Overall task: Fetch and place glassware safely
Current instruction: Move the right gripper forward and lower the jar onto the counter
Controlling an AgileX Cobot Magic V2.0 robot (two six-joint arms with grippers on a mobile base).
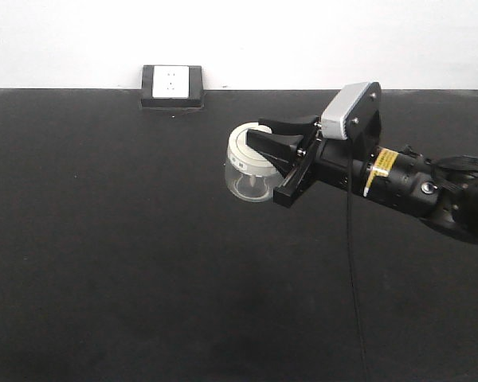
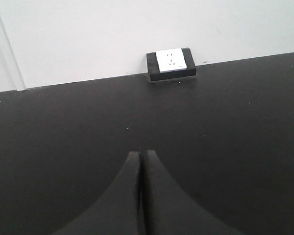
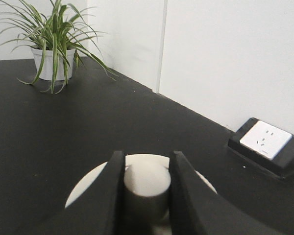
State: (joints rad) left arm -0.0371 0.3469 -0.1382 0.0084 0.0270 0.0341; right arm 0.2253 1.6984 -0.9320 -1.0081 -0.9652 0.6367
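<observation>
The glass jar (image 1: 248, 179) is small, squat and clear, with a cream-white lid (image 1: 240, 150). It is held in the air above mid-table in the front view, about upright with the lid on top. My right gripper (image 1: 259, 137) is shut on the lid's central knob. In the right wrist view the two black fingers (image 3: 113, 171) clamp the knob (image 3: 146, 183), with the lid's disc (image 3: 85, 186) behind them. The jar is clear of the table. My left gripper (image 2: 140, 154) is shut and empty over bare black table; it is out of the front view.
A black-framed white power socket (image 1: 172, 84) sits at the table's far edge against the white wall; it also shows in the left wrist view (image 2: 171, 60) and the right wrist view (image 3: 265, 139). A potted spider plant (image 3: 53, 46) stands at a far corner.
</observation>
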